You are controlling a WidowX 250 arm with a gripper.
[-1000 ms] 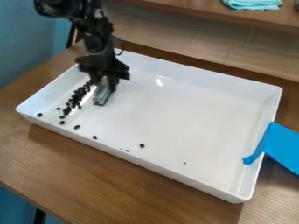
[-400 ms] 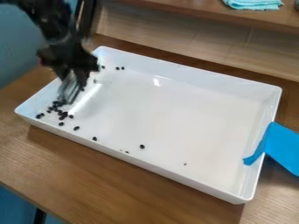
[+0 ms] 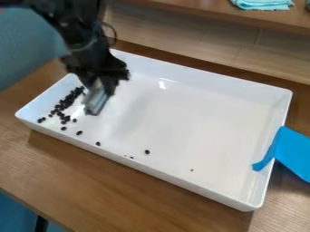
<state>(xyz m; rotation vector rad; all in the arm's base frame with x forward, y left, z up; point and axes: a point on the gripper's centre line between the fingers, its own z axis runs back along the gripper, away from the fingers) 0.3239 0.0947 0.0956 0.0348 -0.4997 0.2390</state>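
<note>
White tray (image 3: 200, 118), qty 1, on the wooden bench (image 3: 130, 192). Black gripper (image 3: 100, 87), qty 1, over the tray's left part toward the far side, pointing down. One pale grey piece (image 3: 94, 102) at its lower end; can't tell if that is held or part of the gripper. Can't tell if the gripper is apart, together or clamped. Contact with the tray floor: can't tell either.

Small black beans (image 3: 65, 103): dense band inside the tray along the left wall, just left of the grey piece. Overlapping, so no exact count; roughly two dozen or more. Four more are spaced out along the near side, the rightmost well apart from the band. Dark specks: 2 near that rightmost bean, 1 farther right.

Blue strip (image 3: 292, 152), qty 1, over the tray's right wall, one end inside. Teal cloth (image 3: 263, 4), qty 1, on the wooden shelf (image 3: 200, 10) at the far side.
</note>
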